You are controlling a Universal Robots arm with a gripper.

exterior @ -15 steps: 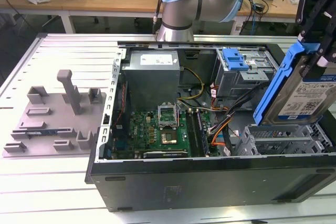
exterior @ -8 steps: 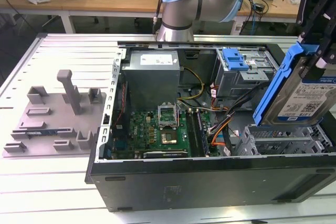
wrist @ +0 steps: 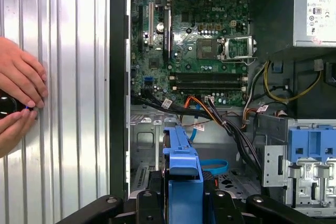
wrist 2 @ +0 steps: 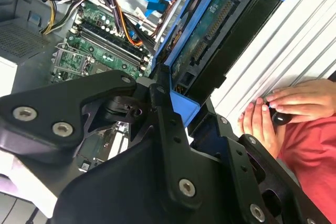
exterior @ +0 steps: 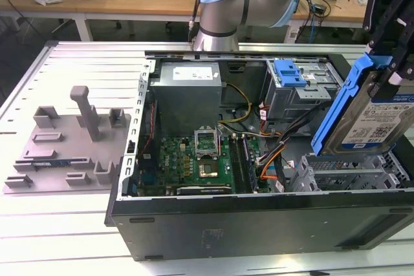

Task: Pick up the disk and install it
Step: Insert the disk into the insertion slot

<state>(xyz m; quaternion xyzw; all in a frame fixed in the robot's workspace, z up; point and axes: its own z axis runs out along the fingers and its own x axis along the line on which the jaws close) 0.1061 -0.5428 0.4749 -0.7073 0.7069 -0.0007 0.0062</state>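
Observation:
The disk (exterior: 372,111), silver with a blue-and-white label and a blue carrier frame, hangs tilted on edge above the open computer case (exterior: 259,214), at the exterior view's right. My gripper (exterior: 390,63) is shut on its upper part, black fingers on both flat sides. Under the disk stands the metal drive cage (exterior: 349,169). The second wrist view shows the disk's circuit-board side and blue frame (wrist 2: 197,40) between my fingers (wrist 2: 165,124). Seen edge-on in the first wrist view, the blue frame (wrist: 181,166) stands over the case's metal bay (wrist: 149,140).
Inside the case lie a motherboard (exterior: 194,159), a power supply (exterior: 187,92), orange and black cables (exterior: 275,156) and another blue carrier (exterior: 289,72). A grey fixture plate (exterior: 68,140) lies at the exterior view's left. A person's hands (wrist: 18,93) rest on the ribbed table beside the case.

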